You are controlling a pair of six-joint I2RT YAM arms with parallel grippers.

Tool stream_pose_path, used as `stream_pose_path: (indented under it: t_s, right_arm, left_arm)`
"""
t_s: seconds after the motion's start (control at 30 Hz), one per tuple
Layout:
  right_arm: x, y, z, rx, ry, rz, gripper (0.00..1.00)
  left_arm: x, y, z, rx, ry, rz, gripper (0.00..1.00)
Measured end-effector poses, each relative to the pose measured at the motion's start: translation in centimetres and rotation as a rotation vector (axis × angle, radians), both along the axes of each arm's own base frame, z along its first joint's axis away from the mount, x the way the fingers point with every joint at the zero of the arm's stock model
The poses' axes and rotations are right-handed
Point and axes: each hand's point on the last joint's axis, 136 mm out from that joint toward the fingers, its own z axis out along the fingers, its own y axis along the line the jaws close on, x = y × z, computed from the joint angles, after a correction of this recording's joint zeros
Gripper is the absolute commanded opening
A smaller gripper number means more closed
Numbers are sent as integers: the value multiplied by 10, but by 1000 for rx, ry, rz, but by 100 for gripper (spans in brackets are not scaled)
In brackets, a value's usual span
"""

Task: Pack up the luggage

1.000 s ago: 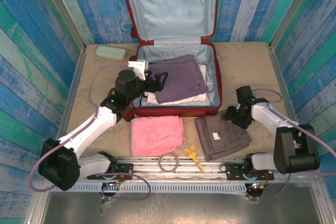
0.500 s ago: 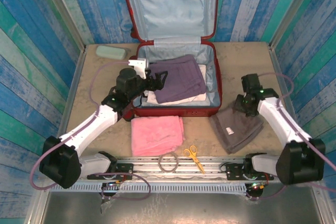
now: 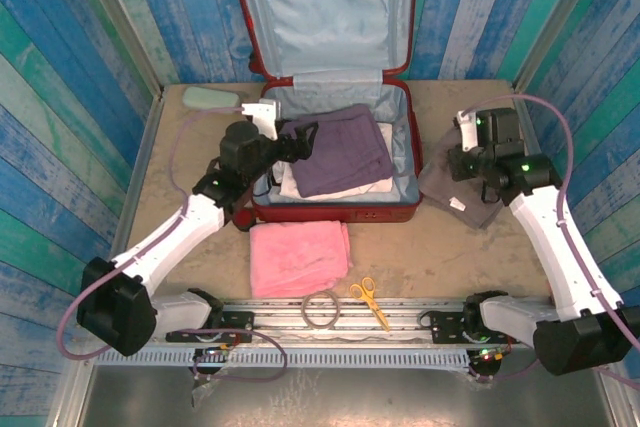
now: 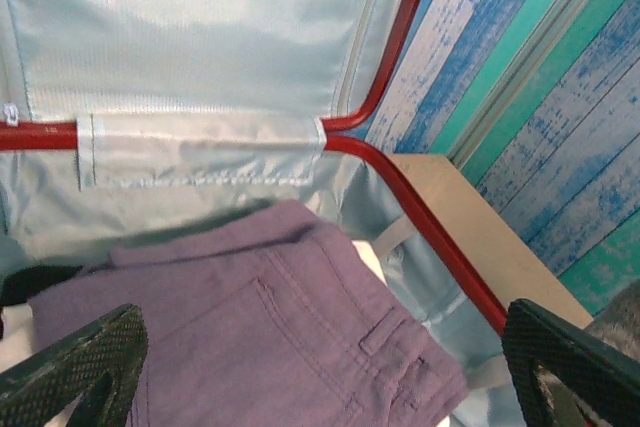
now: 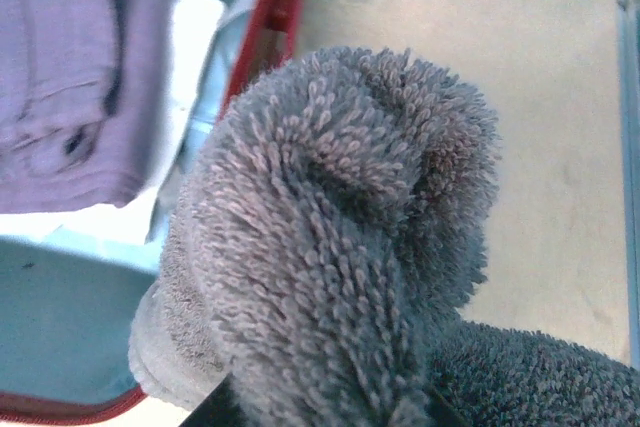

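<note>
Luggage (image 3: 335, 213) on beige table (image 3: 480, 262); blue walls (image 3: 80, 97)

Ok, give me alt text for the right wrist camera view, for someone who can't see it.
A bunched grey towel sits close to the camera, held over the red suitcase rim. Folded purple trousers lie inside at left; the tan table lies beyond.

No readable text, brand or number is showing anywhere. The small white tag (image 3: 457, 204) on the grey terry towel (image 3: 440, 185) is appearing too small to read.
</note>
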Motion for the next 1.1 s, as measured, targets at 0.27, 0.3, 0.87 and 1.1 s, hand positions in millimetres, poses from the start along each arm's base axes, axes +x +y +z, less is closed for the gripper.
stream_pose_path:
  t_s: [0.27,0.3,0.87,1.1]
  right_arm:
    - [-12,43,44,-23,-277,361,1]
    - [-14,48,49,-23,-302,399,0]
    - [-16,119,61,-11,-380,841,0]
    - [1,149,45,12,-316,937,1]
  left_arm:
    - [3,5,9,20,-1,31,97]
    - [3,5,7,24,6,32,97]
    - [4,12,-4,67,36,65,97]
    - [3,12,-8,76,27,61,98]
